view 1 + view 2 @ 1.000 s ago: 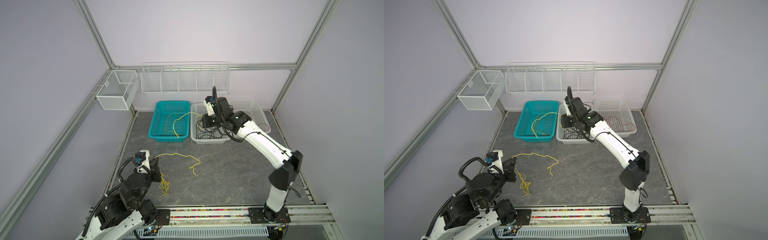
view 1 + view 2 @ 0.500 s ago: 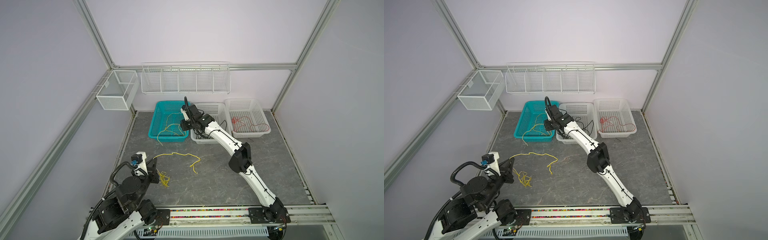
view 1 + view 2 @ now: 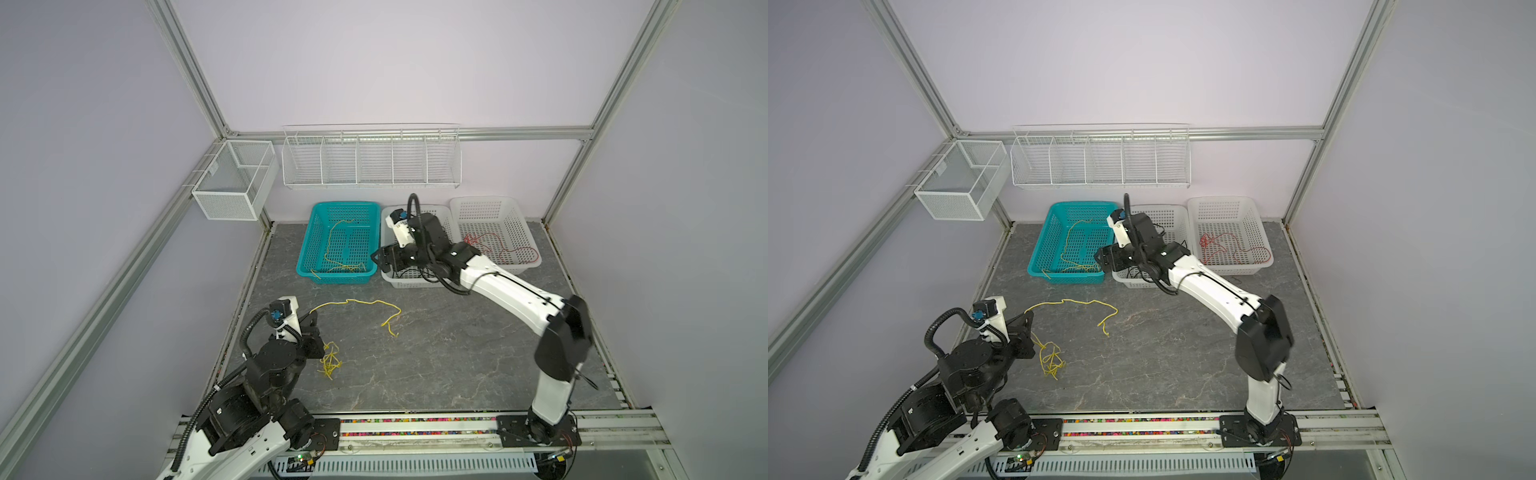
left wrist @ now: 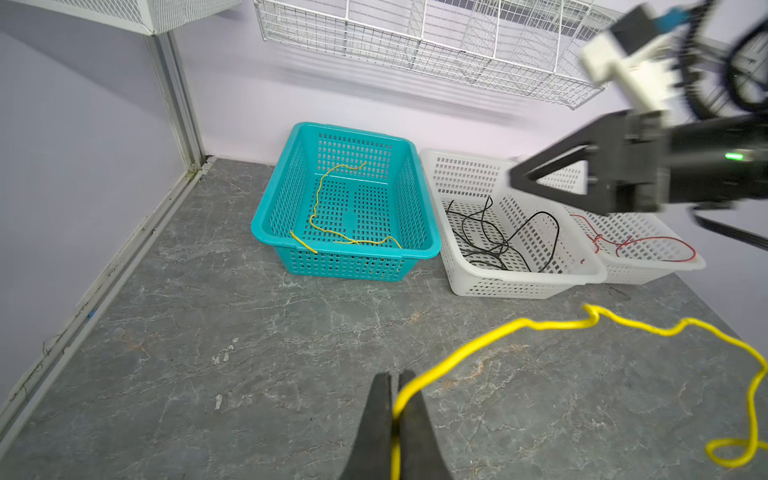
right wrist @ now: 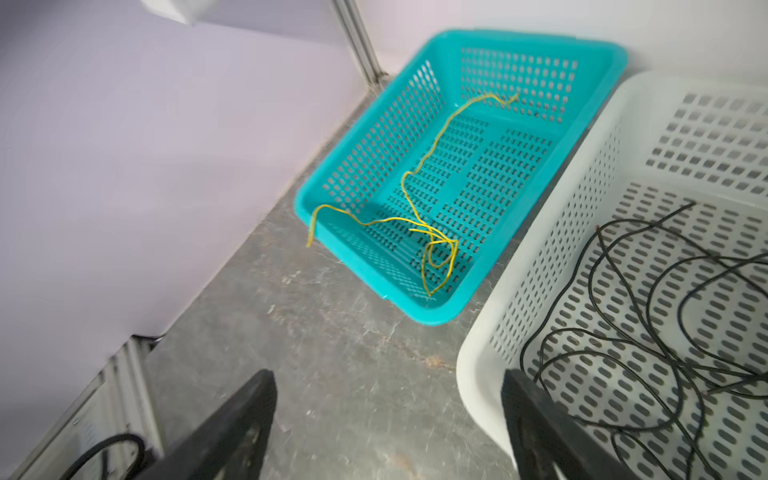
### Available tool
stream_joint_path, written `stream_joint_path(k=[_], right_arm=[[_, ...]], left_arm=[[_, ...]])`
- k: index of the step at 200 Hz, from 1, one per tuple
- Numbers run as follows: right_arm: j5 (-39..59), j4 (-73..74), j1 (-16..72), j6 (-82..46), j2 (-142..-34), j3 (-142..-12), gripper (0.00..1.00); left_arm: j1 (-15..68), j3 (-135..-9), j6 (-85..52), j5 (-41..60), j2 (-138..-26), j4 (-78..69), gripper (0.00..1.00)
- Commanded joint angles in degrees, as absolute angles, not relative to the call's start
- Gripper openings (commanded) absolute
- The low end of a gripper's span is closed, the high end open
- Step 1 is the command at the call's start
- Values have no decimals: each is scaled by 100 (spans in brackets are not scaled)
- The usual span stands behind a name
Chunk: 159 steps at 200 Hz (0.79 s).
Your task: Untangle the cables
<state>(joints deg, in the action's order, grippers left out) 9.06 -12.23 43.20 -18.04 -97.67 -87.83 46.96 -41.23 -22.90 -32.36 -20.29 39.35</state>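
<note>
one yellow cable [image 4: 536, 323] sits clenched in the left end effector [image 4: 395, 376]; the right end effector [image 5: 386, 374] gapes wide.

At the back of the worktop [image 3: 436, 353] stand, in a row, the left basket [image 3: 345, 205], middle basket [image 3: 403, 282] and right basket [image 3: 484, 208]. Each holds cables [image 4: 496, 247]. In front of the left basket, a cable [image 4: 540, 325] hangs from the left end effector.

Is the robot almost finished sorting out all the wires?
Mostly. Done: one yellow cable lies in the teal basket, black cables in the middle white basket, red cables in the right white basket. In hand: the left fingers pinch a second yellow cable hanging over the table; the right fingers are open, empty. Left: the tangle in that cable.
</note>
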Motion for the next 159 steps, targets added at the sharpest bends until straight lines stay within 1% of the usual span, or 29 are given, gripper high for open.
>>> stream_joint_path(k=[1, 28, 44, 53, 89, 124, 159], right_arm=[[1707, 502, 4343, -1859, -8951, -7229, 87], [1941, 1578, 4477, -1950, -8140, -5601, 85], [2101, 2243, 4525, -2145, -7981, -4894, 84], [2219, 2456, 4579, -2186, -7996, -4702, 83], [2347, 3166, 5212, -2048, -8327, -4542, 82], [2329, 4069, 5679, -2242, -8761, -4559, 82], [1866, 4272, 6010, -1972, -9063, -4720, 82]], left_arm=[[4676, -4485, -2751, -3038, -2159, 3784, 0], [4676, -4732, -2991, -2784, -2265, 3606, 0], [4671, -4847, -3104, -2640, -2306, 3482, 0], [4671, -4901, -3156, -2549, -2363, 3463, 0], [4676, -4932, -3473, -2232, -2498, 3243, 0], [4676, -4903, -3652, -2028, -2610, 3088, 0], [4671, -4943, -3742, -1952, -2651, 2979, 0]])
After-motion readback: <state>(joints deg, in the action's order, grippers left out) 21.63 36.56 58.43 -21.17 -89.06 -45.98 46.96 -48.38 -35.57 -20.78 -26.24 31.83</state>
